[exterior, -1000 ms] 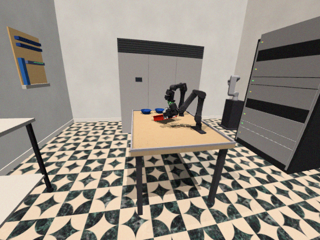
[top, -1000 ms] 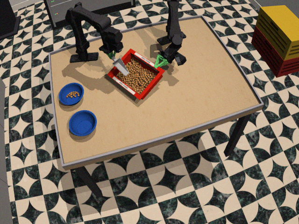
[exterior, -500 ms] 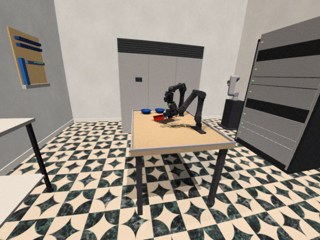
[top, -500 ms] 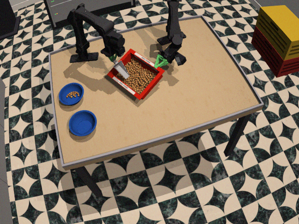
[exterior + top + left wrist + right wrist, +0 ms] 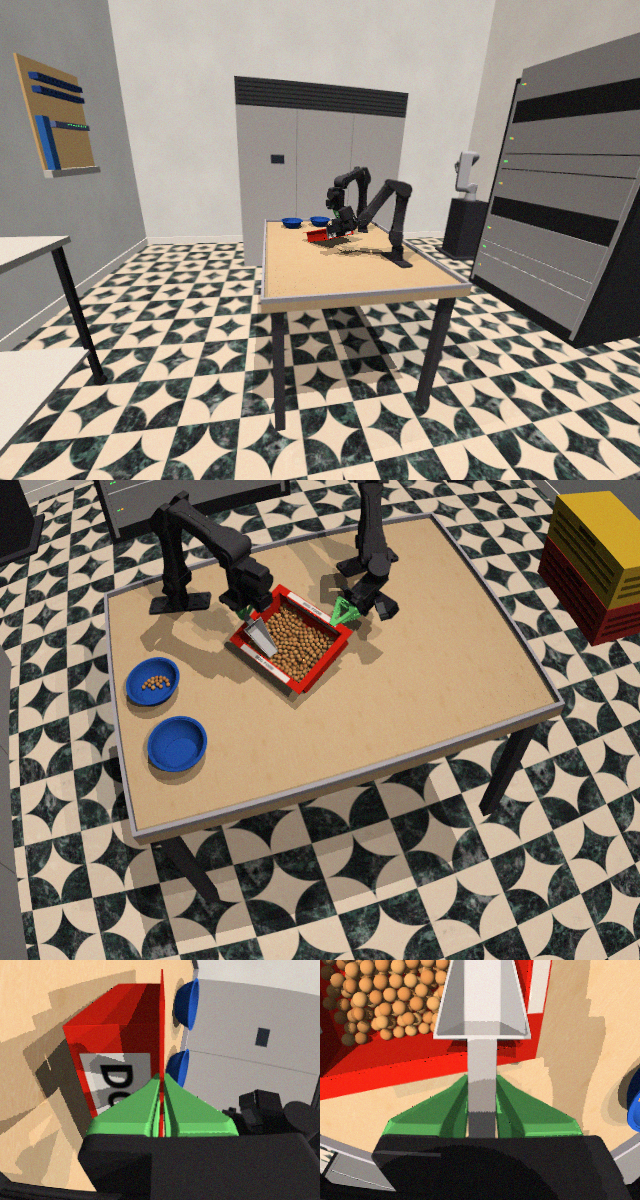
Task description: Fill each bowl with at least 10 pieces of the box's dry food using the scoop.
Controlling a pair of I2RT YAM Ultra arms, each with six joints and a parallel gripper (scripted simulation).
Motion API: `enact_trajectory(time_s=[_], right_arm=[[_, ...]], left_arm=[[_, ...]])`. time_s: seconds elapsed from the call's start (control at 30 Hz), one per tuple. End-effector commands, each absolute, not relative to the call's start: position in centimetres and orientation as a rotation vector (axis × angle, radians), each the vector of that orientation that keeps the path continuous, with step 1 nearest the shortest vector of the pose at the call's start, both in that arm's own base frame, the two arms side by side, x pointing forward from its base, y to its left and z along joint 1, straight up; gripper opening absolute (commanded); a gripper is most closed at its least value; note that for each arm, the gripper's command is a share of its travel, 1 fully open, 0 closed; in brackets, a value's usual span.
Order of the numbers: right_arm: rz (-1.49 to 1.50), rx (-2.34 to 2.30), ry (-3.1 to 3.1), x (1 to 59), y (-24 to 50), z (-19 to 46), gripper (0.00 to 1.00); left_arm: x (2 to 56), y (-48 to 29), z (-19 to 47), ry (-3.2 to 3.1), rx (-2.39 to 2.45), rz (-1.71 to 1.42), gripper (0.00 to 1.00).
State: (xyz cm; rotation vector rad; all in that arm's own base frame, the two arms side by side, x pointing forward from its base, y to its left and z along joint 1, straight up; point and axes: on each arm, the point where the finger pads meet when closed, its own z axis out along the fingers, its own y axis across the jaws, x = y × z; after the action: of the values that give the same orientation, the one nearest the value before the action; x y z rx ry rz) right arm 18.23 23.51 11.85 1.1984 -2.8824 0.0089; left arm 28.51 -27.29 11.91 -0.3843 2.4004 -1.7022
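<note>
The red box [image 5: 291, 637] of brown dry food [image 5: 299, 642] stands mid-table. My right gripper [image 5: 248, 611] is shut on the handle of the grey scoop [image 5: 261, 635]. In the right wrist view the scoop [image 5: 482, 987] is empty, and its mouth lies inside the box, over the food [image 5: 380, 980]. My left gripper [image 5: 343, 611] is shut on the box's thin side wall [image 5: 162, 1040] at the right corner. The farther blue bowl [image 5: 149, 677] holds several pieces. The nearer blue bowl [image 5: 177, 743] is empty.
Both bowls stand near the table's left edge, apart from the box. The arm bases [image 5: 175, 601] stand at the table's back. A raised grey rim [image 5: 341, 781] runs round the table. Yellow and red crates [image 5: 594, 557] stand off the table at the right.
</note>
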Motion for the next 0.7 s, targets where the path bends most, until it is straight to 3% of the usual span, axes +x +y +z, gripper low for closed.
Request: enact_trajectory(time_s=[0.0, 0.67], right_arm=[[-0.026, 1.2, -2.899, 19.4, 24.6, 11.9, 0.0], [-0.026, 1.219, -2.933, 19.7, 24.5, 11.3, 0.0]], left_arm=[[29.7, -27.8, 16.2, 2.265, -0.259, -1.747, 0.0], [29.7, -27.8, 16.2, 2.265, -0.259, -1.747, 0.0]])
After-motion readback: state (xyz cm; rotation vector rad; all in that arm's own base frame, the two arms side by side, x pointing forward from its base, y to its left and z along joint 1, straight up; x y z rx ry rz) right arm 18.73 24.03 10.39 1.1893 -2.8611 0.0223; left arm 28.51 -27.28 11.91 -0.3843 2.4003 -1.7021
